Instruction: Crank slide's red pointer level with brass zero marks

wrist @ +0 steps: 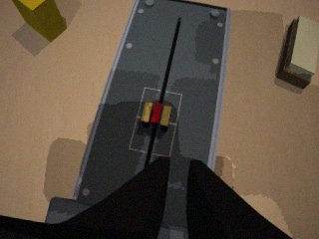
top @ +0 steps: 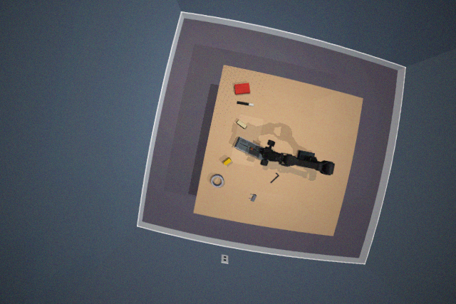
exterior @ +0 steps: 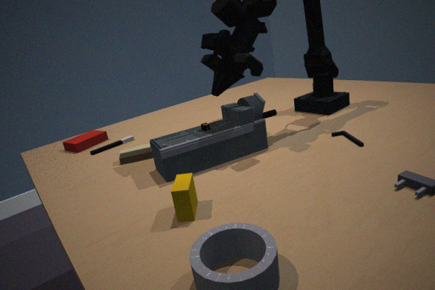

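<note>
Top view: high overhead, far off, looking straight down; whole desk [top: 294, 190] appears small and rotated, arm base at about 3 o'clock. Exterior view: low and near, off one desk corner, facing obliquely across toward the arm base [exterior: 321, 103] at 1 o'clock. Wrist view: rides behind the end effector [wrist: 174, 169], looking down close. All three share the grey machine [wrist: 134, 126].

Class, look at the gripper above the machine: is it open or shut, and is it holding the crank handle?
Shut, holding nothing. The gripper hangs above the machine, fingers nearly together, apart from the crank handle.
</note>
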